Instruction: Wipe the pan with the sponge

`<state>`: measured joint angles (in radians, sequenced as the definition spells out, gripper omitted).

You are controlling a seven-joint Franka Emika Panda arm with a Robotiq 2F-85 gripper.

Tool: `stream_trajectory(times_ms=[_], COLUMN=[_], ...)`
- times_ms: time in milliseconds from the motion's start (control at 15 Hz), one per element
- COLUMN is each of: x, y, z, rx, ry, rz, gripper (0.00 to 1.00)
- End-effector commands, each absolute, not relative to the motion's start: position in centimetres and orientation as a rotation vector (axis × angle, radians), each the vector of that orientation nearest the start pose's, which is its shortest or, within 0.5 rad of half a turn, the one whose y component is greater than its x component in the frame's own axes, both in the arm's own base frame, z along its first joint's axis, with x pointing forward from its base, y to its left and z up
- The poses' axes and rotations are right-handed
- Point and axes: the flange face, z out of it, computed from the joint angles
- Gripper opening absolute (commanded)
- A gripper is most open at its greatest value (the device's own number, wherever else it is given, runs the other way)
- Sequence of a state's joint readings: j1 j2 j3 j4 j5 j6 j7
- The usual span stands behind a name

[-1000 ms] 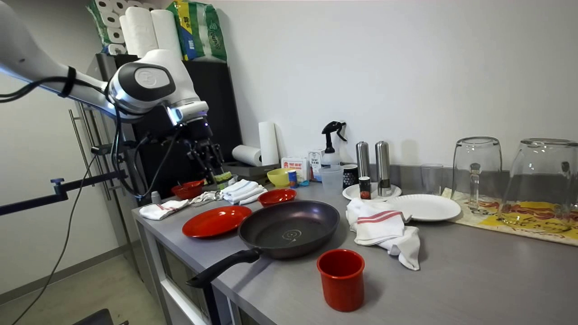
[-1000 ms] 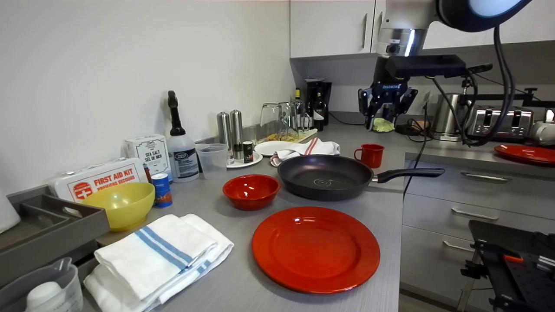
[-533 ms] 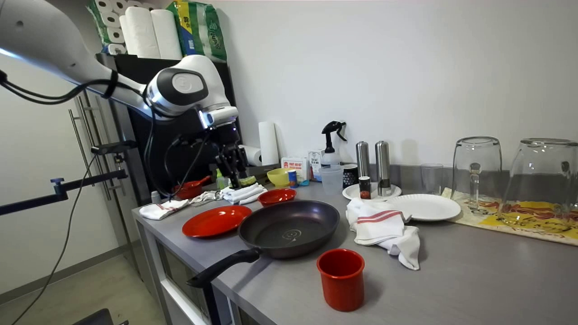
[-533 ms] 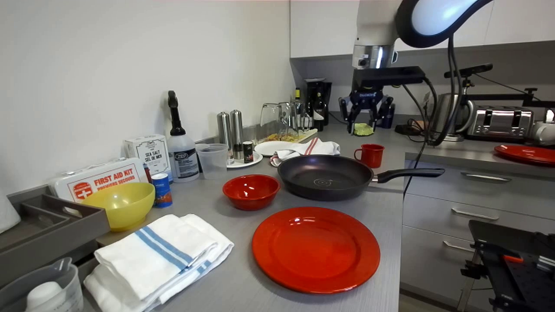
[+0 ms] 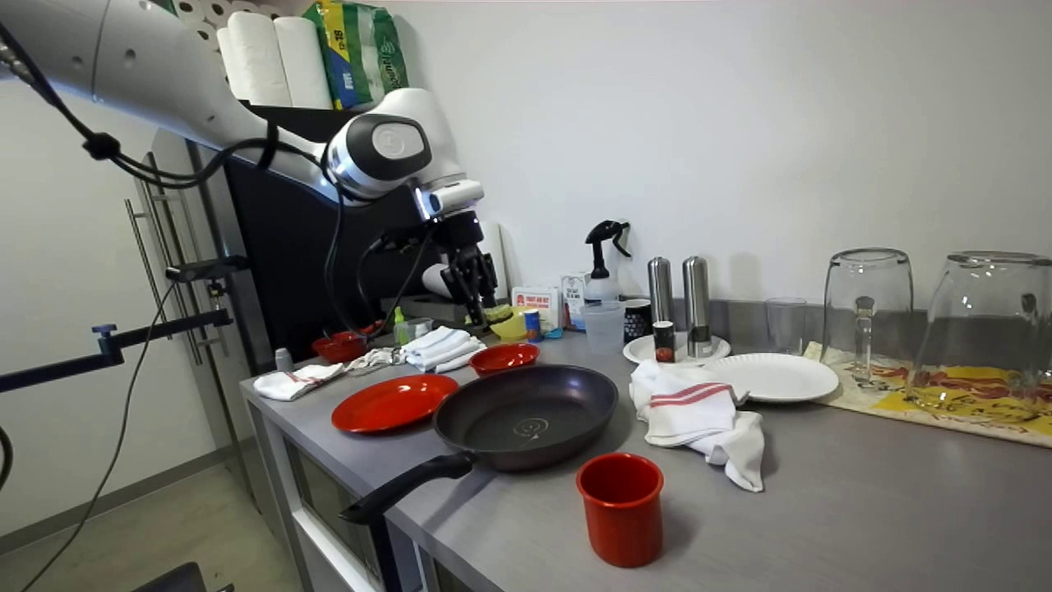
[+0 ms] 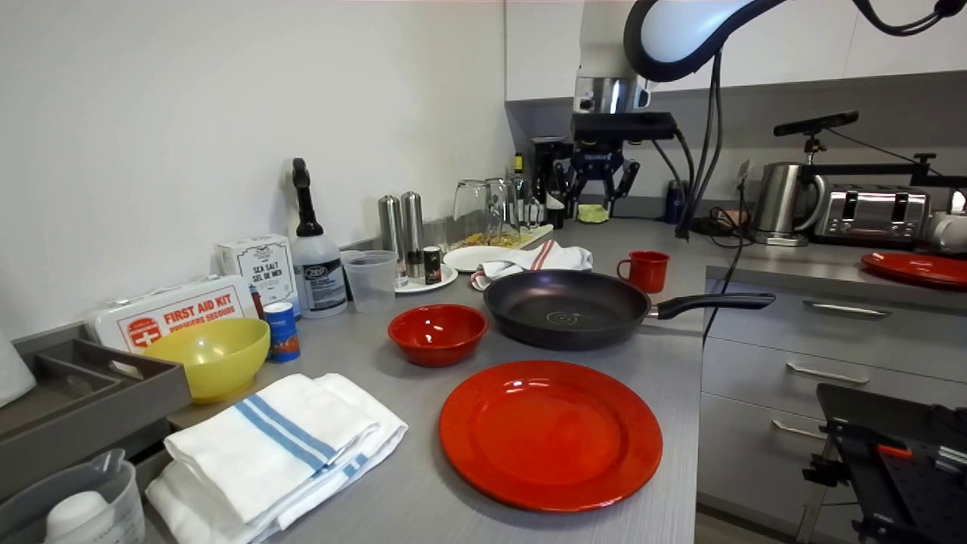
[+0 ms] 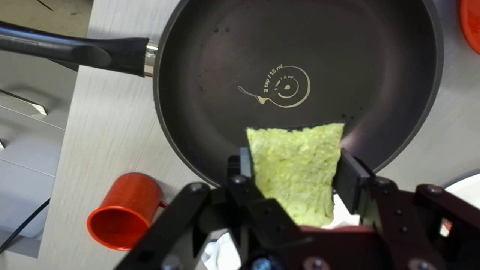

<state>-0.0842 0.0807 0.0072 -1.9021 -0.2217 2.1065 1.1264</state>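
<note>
Sponge (image 7: pixel 296 180) nearer wall (image 6: pixel 302 83), in gripper (image 7: pixel 295 168)

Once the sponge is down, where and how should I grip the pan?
Outer part of the handle, probably from straight above, jaws across its width: it is long and slim and juts past the counter, so the jaws should fit around it. Right now the gripper holds the sponge.
</note>
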Motion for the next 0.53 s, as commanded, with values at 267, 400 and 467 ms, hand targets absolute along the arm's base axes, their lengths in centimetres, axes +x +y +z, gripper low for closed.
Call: stream_trajectory(times_ms=[267, 400, 467], x=[62.5, 62.7, 62.7], y=[-6.6, -6.7, -6.8], z=[44.2, 43.4, 42.9], rx=[-2.738, -2.738, -2.730], ry=[1.749, 1.755, 1.762], rz=[-0.235, -0.215, -0.207], gripper=[0.28, 0.28, 0.28])
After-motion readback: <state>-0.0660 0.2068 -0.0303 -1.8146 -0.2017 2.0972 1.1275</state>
